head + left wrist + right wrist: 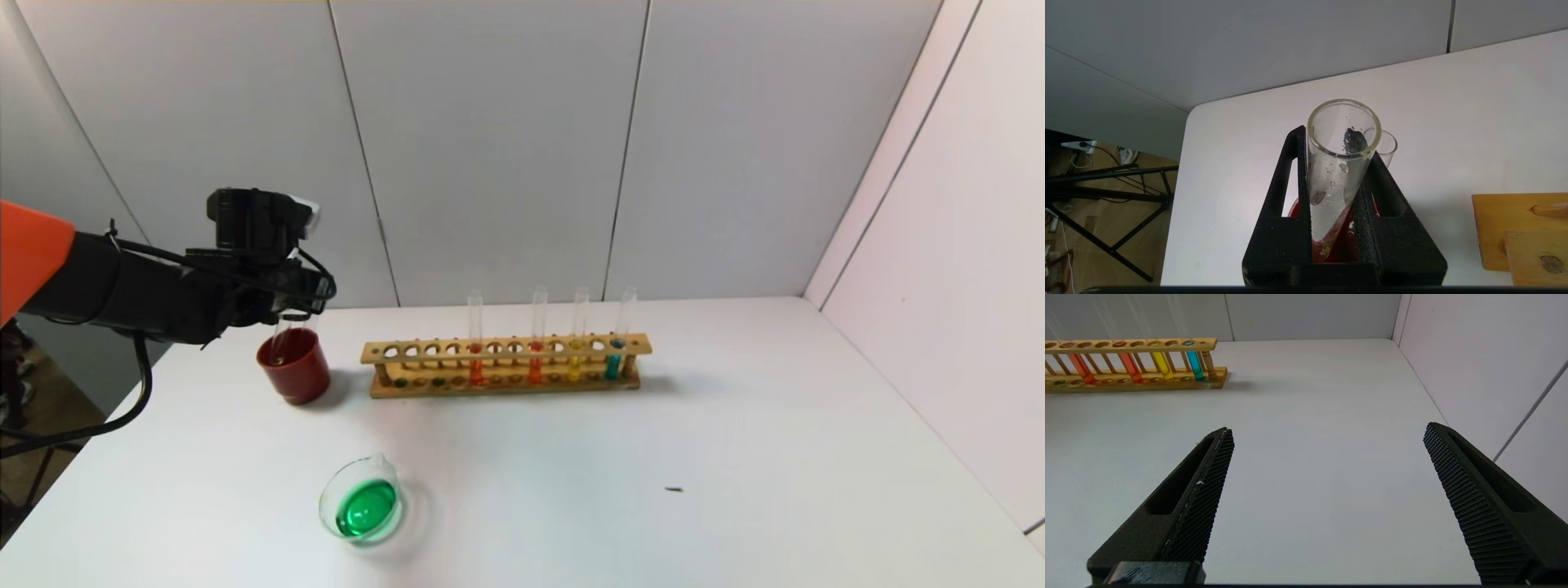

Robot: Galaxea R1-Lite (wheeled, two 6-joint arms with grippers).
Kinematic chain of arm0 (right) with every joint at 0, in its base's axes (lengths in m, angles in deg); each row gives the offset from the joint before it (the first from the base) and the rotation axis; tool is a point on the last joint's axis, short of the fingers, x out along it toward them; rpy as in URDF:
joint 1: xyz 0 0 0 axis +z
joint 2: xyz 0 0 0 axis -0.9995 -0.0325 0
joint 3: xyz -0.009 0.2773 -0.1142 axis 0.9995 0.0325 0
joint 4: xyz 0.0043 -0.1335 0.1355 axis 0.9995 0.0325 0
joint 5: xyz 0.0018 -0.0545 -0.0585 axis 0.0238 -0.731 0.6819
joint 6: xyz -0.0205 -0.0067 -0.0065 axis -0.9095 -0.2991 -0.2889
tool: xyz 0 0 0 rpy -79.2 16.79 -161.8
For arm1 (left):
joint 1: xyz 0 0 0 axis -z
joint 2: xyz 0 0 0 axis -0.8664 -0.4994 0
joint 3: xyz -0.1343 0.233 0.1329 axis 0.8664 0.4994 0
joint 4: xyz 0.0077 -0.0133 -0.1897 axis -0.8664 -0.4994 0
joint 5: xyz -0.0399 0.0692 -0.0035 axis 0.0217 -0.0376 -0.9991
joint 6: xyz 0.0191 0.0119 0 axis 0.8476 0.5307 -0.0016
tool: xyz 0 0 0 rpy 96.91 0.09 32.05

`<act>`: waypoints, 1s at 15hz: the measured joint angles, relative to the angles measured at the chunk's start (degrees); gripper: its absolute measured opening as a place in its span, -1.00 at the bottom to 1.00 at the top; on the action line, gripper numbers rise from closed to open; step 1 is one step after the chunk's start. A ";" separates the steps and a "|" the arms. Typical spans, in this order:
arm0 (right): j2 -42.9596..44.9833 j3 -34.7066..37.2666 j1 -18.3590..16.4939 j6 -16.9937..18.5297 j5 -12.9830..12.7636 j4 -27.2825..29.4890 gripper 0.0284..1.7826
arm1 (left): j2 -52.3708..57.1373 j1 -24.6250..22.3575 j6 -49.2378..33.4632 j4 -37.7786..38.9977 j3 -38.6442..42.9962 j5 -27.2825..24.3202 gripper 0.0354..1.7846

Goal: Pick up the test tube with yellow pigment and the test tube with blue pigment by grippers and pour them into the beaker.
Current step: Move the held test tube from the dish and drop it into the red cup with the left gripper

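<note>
The beaker (362,502) stands near the table's front and holds green liquid. My left gripper (298,314) is above the dark-red cup (294,367), shut on an empty clear test tube (1337,171) whose round bottom reaches into the cup. A second empty tube (1389,143) leans in the cup behind it. One test tube with yellow pigment (576,363) and one with blue pigment (614,361) stand in the wooden rack (506,382); both also show in the right wrist view, yellow (1162,363) and blue (1196,365). My right gripper (1327,428) is open and empty over bare table, out of the head view.
Two orange-red tubes (475,366) (535,364) stand in the rack left of the yellow one. A small dark speck (673,490) lies on the white table. Walls close the back and right side; the table's edge drops off at the left behind the cup.
</note>
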 joint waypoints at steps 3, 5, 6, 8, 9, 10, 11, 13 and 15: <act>0.00 0.00 0.00 0.02 0.00 0.00 0.91 | -0.28 0.04 -0.52 3.36 3.06 0.00 -0.66; 0.00 0.00 0.00 0.02 0.00 0.00 0.91 | -0.39 0.06 -0.52 5.55 4.99 0.06 -0.66; 0.00 0.00 0.00 -0.01 0.02 0.00 0.91 | -0.34 0.06 -0.52 5.96 5.78 0.06 -0.66; 0.00 0.00 0.00 0.00 0.02 0.00 0.91 | -0.11 0.06 -0.52 6.23 7.16 0.00 -0.60; 0.00 0.00 0.00 0.00 0.02 0.00 0.91 | 0.02 0.06 -0.52 6.46 7.61 -0.24 -0.53; 0.00 0.00 0.00 0.00 0.00 0.00 0.91 | 0.18 0.06 -0.52 6.75 7.94 -0.33 -0.42; 0.00 -0.02 0.02 0.02 0.00 0.00 0.91 | 0.33 0.06 -0.55 6.92 8.31 -0.38 -0.29; 0.00 -0.02 0.00 0.00 0.00 0.00 0.91 | 1.07 0.01 -0.51 7.12 8.81 -0.41 0.09; 0.00 -0.02 0.00 0.02 0.00 0.00 0.91 | 2.69 0.04 -0.46 6.99 9.39 -0.63 0.49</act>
